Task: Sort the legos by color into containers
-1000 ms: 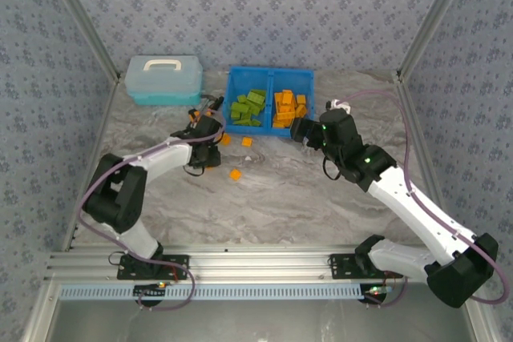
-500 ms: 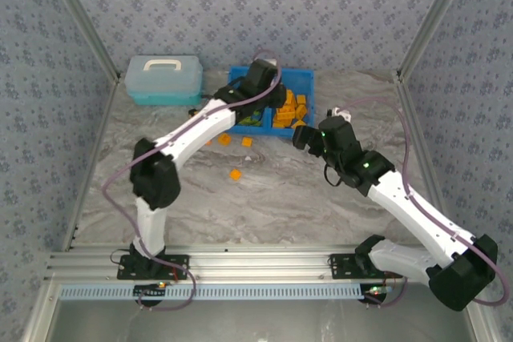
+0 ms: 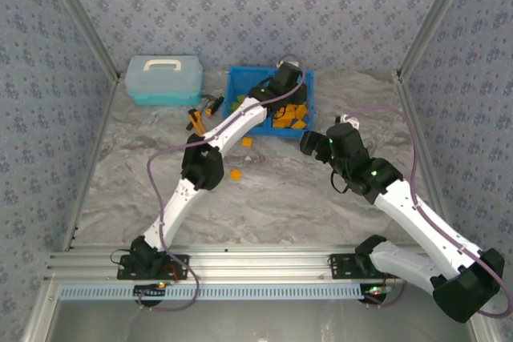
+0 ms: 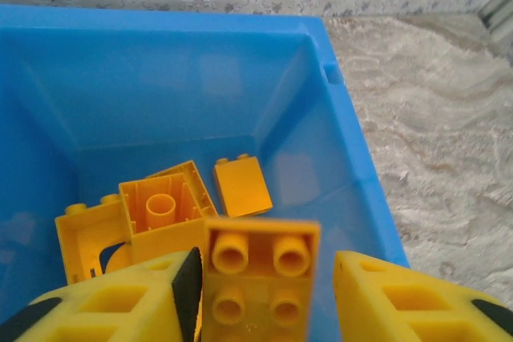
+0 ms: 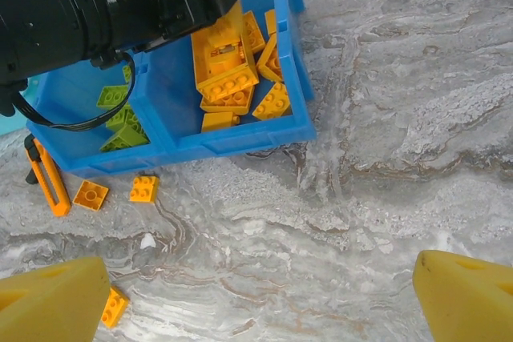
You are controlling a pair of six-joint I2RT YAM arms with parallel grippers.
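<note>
Two arms work at the blue bin [image 3: 232, 76] in the top view. The left gripper [image 3: 282, 86] hangs over the right compartment [image 3: 311, 86], where the orange legos lie. The right gripper [image 3: 309, 140] hovers above the table [image 3: 280, 198], just off the bin's near right corner. Loose orange bricks [image 3: 235, 173] sit in front of the bin.

From the left wrist, an orange brick [image 4: 258, 258] sits between the fingers [image 4: 385, 294], studs facing the camera and long axis running along them. It touches the left pad, but a sliver of blue shows at the right one, so it is being freed. The orange pile [image 4: 160, 206] lies directly below, so the release likely needs no sideways shift.

From the right wrist, the fingers [image 5: 469, 298] are spread wide on nothing. The nearest loose brick [image 5: 112, 307] lies beside its left fingertip.
</note>
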